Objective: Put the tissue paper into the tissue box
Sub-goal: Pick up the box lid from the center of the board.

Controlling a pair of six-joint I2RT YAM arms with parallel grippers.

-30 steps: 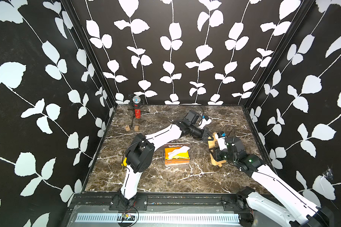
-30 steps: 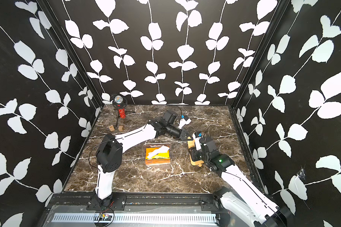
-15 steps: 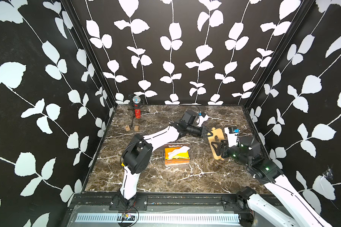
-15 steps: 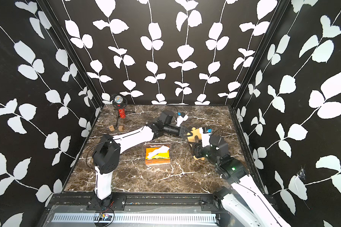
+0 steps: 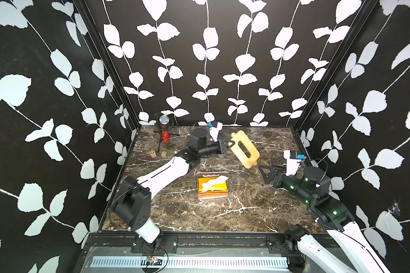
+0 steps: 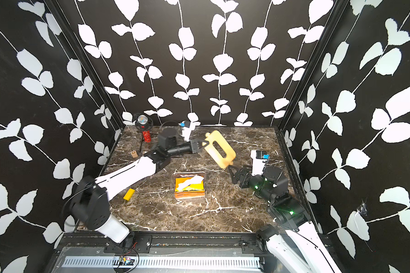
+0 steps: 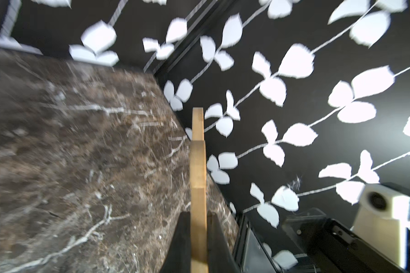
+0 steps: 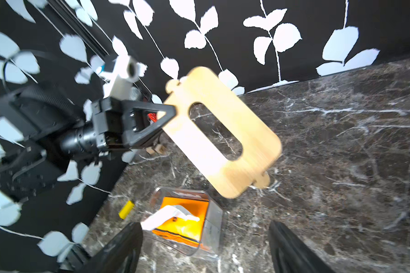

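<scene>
My left end effector (image 5: pixel 226 145) is clamped on the lid (image 5: pixel 245 151), its long axis slanting down toward my right end effector (image 5: pixel 264 175), jaws apart and empty, while the tissue box (image 8: pixel 213 224), tissue paper (image 8: pixel 187 208) already inside, sits on the tabletop (image 5: pixel 175 212) below it and nearer my base.

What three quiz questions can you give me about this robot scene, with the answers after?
1. True or false: the tissue paper lies inside the tissue box.
2. Fill in: the jaws of the right gripper stand ____.
3. Which one holds the wooden lid up off the table? A: the left gripper. B: the right gripper. C: neither.

Key: 1 true; 2 open; 3 A.
</scene>
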